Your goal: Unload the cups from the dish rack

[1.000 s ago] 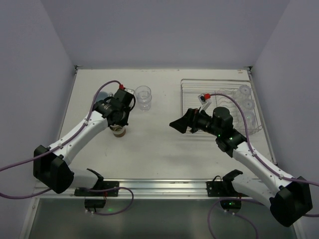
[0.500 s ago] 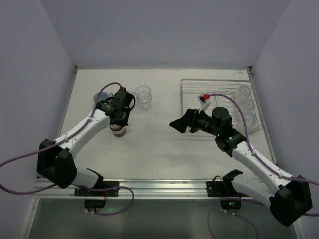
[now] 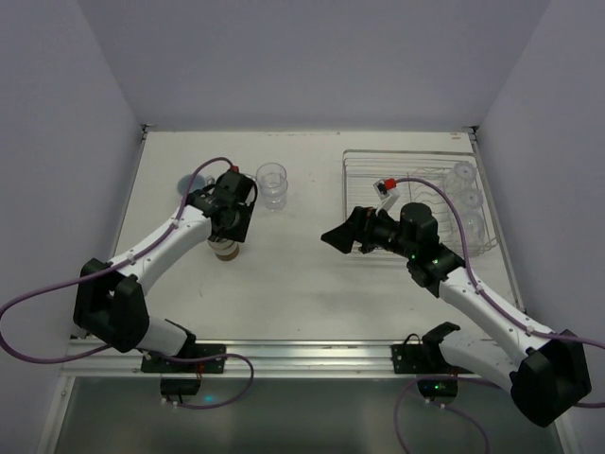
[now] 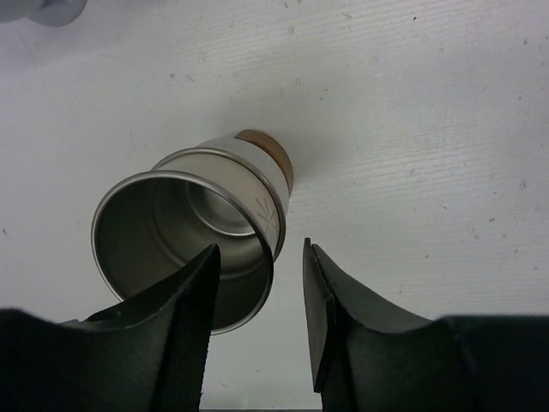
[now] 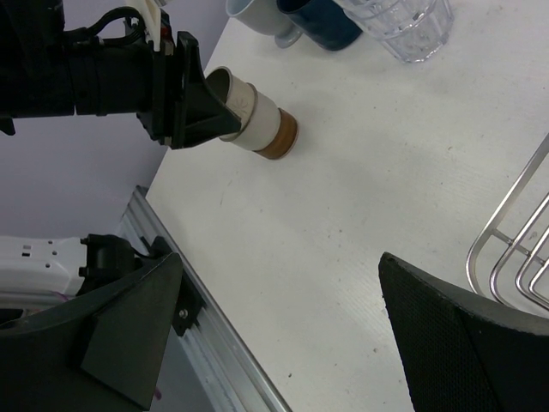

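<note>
Since a second ago the left arm's shoulder and elbow have swung a little and its jaws have let go; the right arm has not moved.

Overhead view: a white desk (image 3: 312, 284). The left gripper (image 3: 227, 227) hangs directly above a small brown cup with a cream top (image 3: 225, 250), which stands upright on the desk, well left of the rectangular silver wire dish rack (image 3: 416, 156). A clear glass tumbler (image 3: 271, 184) stands on the desk just beyond the cup. Three more clear glass tumblers (image 3: 470, 200) remain along the rack's far right side. The right gripper (image 3: 338, 241) hovers above the desk at the rack's left edge, jaws spread wide and empty.

Left wrist view: looking down into the brown cup (image 4: 193, 232). One jaw sits inside the rim, the other outside; the cup wall lies between them with a gap showing on each side, so nothing is gripped.

Right wrist view: the right gripper (image 5: 283, 343) is fully spread. The brown cup (image 5: 257, 120) stands on the desk with the left gripper (image 5: 210, 107) at its rim. A light blue-grey mug (image 5: 257, 17) and a dark navy mug (image 5: 317, 21) stand behind it.

The tumblers in the rack look light, rigid, smooth and breakable. A pinch across the rim, one jaw inside, seems the surest hold.
</note>
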Motion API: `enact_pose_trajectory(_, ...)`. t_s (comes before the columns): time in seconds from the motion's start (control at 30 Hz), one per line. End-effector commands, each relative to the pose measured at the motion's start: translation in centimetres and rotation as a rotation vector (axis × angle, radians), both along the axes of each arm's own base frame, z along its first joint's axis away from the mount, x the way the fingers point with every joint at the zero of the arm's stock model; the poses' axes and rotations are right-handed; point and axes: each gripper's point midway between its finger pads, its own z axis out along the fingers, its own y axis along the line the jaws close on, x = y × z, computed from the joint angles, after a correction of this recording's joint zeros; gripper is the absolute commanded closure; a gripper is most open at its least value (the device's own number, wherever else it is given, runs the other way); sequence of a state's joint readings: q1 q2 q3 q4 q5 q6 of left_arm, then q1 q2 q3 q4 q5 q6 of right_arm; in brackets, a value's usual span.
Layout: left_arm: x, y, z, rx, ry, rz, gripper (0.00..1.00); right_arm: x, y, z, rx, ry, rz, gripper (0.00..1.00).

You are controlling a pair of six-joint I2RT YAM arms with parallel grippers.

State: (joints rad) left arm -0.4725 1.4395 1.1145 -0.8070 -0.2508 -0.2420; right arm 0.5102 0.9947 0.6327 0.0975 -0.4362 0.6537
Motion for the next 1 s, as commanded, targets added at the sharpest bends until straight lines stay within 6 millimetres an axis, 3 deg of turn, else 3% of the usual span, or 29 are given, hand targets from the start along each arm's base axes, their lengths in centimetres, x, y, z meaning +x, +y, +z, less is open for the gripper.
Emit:
enact_pose_trajectory(0.0,1.0,0.2,1.0,-0.001,-0.059,0.004,0.52,0.5,0.0,0.3,0.003,-0.028,-0.010,0.01)
enact_pose_trajectory(0.1,1.4,-0.1,1.7,-0.020,-0.088,0.006,0.48,0.6,0.0,0.4,0.003,-0.027,-0.011,0.01)
enact_pose_trajectory(0.2,2.3,-0.7,3.8,-0.064,-0.155,0.007,0.40,0.9,-0.3,0.6,-0.001,-0.038,-0.039,0.01)
enact_pose_trajectory(0.37,3.6,-2.2,11.0,-0.199,-0.379,-0.013,0.21,2.1,-1.8,1.3,-0.043,-0.058,-0.145,0.01)
enact_pose_trajectory(0.5,3.0,-3.5,15.6,-0.303,-0.549,-0.056,0.11,2.3,-3.4,3.0,-0.029,-0.086,-0.211,0.08)
enact_pose_trajectory(0.53,2.3,-4.3,15.6,-0.329,-0.558,-0.094,0.05,2.8,-3.9,3.6,-0.026,-0.100,-0.243,0.10)
enact_pose_trajectory(0.57,1.5,-5.3,17.8,-0.415,-0.627,-0.148,0.03,3.6,-5.5,2.9,-0.061,-0.079,-0.325,0.13)
enact_pose_trajectory(0.6,0.5,-6.3,17.2,-0.453,-0.623,-0.196,0.00,4.0,-6.5,3.0,-0.070,-0.078,-0.370,0.15)
enact_pose_trajectory(0.63,-0.8,-6.6,18.7,-0.520,-0.674,-0.240,0.00,4.5,-7.7,2.8,-0.079,-0.063,-0.420,0.16)
enact_pose_trajectory(0.67,-2.0,-8.1,20.1,-0.614,-0.710,-0.329,0.00,5.5,-10.1,2.3,-0.094,-0.034,-0.506,0.20)
enact_pose_trajectory(0.77,-5.1,-9.2,20.0,-0.727,-0.728,-0.448,0.00,6.3,-14.5,2.1,-0.093,0.001,-0.658,0.25)
enact_pose_trajectory(0.8,-5.5,-9.1,19.1,-0.727,-0.714,-0.453,0.00,6.4,-15.5,2.5,-0.100,-0.005,-0.696,0.25)
enact_pose_trajectory(0.97,-9.1,-10.5,18.3,-0.837,-0.665,-0.603,0.00,6.5,-24.0,2.3,-0.309,-0.001,-1.054,0.23)
